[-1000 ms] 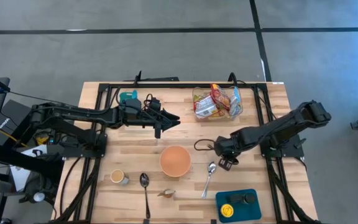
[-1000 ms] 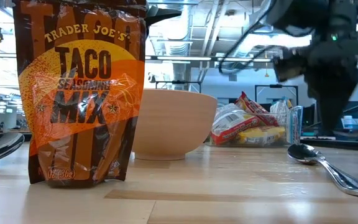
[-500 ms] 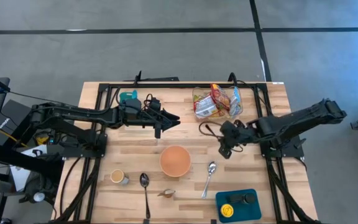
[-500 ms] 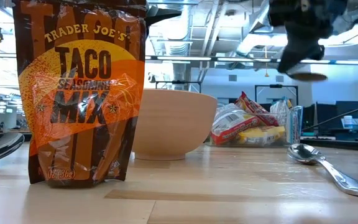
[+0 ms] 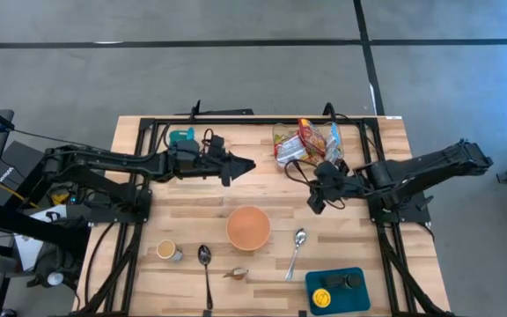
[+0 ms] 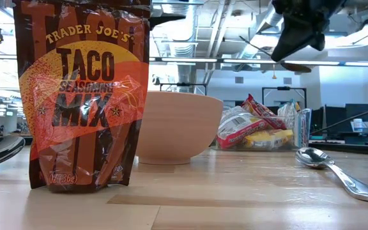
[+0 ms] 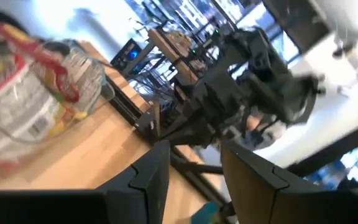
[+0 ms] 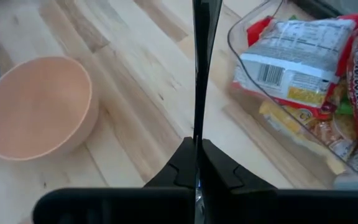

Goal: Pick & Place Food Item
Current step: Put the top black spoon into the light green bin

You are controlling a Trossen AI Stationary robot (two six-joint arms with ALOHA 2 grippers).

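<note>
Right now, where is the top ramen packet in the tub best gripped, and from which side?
Probably by its thin end seam, coming from above. The packet lies tilted on top of the pile, and the wall of the tub blocks a sideways approach. A flat seam suits a two-finger pinch.

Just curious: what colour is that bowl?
The bowl is peach-orange, clearest in the right wrist view.

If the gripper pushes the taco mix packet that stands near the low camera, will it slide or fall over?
The taco packet would probably tip: it stands upright, tall on a narrow base. Its crinkled film suggests it is light and floppy, so it may also buckle where it is pushed.
</note>
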